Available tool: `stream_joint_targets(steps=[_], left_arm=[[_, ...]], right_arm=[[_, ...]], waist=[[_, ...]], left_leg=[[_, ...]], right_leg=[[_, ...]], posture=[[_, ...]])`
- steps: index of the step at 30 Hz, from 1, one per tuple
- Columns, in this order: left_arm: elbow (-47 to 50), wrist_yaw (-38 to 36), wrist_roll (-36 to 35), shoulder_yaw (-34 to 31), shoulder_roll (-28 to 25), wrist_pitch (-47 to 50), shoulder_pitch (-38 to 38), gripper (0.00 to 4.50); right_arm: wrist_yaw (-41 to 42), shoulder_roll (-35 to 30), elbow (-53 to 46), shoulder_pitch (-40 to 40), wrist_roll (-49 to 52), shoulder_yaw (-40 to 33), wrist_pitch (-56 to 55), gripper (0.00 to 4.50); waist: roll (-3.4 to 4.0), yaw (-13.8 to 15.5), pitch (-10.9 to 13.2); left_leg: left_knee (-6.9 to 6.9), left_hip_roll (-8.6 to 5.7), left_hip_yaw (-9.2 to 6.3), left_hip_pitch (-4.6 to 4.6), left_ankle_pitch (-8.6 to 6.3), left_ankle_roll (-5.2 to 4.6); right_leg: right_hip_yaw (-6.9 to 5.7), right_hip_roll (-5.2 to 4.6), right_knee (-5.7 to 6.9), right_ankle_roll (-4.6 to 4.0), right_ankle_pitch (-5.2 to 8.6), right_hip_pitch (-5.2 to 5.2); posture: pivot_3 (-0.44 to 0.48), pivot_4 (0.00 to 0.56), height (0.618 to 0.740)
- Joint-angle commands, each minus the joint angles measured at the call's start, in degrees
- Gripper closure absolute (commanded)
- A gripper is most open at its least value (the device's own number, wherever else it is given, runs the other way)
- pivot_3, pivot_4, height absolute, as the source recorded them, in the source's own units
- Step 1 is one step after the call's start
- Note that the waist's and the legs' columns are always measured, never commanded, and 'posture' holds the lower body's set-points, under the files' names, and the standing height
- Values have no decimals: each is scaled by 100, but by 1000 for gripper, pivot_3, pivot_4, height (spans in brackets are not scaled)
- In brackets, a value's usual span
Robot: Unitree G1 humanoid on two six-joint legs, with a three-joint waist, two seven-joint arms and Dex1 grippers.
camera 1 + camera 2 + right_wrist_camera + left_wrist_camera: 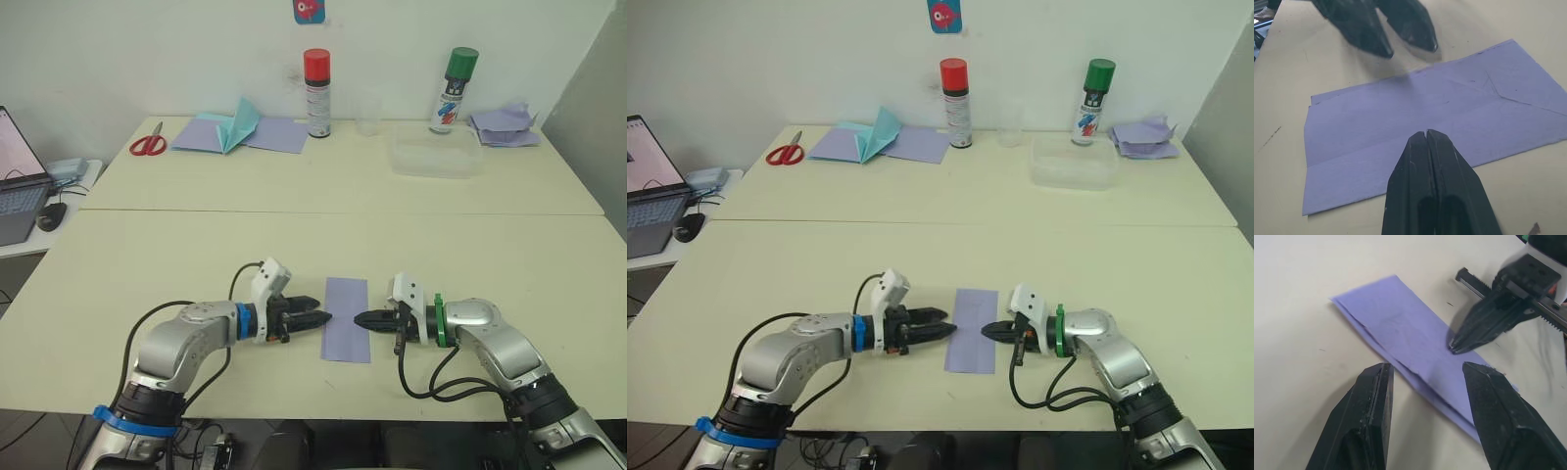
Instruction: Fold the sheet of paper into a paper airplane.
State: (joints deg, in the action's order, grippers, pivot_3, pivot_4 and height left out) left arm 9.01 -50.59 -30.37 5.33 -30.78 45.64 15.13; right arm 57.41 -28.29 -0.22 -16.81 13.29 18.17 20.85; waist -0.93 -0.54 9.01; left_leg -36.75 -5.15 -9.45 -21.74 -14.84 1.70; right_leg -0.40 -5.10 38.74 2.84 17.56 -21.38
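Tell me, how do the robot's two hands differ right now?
The left hand has its fingers parted, while the right hand has its fingers pressed shut. The left hand sits at the left edge of the sheet of paper; the right hand's tip rests on the paper's right side. Both are black, lie low over the table and point at each other.

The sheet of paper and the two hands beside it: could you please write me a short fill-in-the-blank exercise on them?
1. The sheet of paper lies flat, folded in ____.
2. The right hand has its fingers ____, tips on the paper.
3. The left hand has its fingers ____.
4. Far back, scissors have ____ handles.

Missing words: half; shut; open; red
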Motion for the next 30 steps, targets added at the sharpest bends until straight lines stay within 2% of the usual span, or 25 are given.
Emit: stream_joint_targets(steps=[1, 7, 18, 30], left_arm=[[105, -213, -1, -128, -182, -277, 41, 2511], [-16, -269, 380, 121, -208, -799, 63, 4461], [-309, -455, 1216, 727, -235, -1733, 71, 4488], [-394, -542, 1442, 852, -77, -1952, 149, 4488]], right_arm=[[-212, -16, 326, 35, -256, 21, 126, 4500], [-174, 11, 158, 2, -13, -174, 249, 4500], [-210, -54, -106, 18, 19, -192, 483, 4500], [-255, -41, -113, 50, -3, -178, 522, 4500]], waist=[[0, 0, 0], [1, 1, 2], [6, 36, 13], [6, 35, 15]], left_leg=[[0, 0, 0, 0, 0, 0], [2, 0, 0, 0, 0, 0], [6, -9, 0, -16, 0, 0], [8, -8, 0, -15, 0, 0]], right_leg=[[0, 0, 0, 0, 0, 0], [0, 0, -3, 0, 0, 0], [-1, -3, -15, -2, -1, -2], [-2, -3, -15, -1, -1, -2]], posture=[[0, 150, 740], [0, 150, 740], [0, 150, 740], [0, 150, 740]])
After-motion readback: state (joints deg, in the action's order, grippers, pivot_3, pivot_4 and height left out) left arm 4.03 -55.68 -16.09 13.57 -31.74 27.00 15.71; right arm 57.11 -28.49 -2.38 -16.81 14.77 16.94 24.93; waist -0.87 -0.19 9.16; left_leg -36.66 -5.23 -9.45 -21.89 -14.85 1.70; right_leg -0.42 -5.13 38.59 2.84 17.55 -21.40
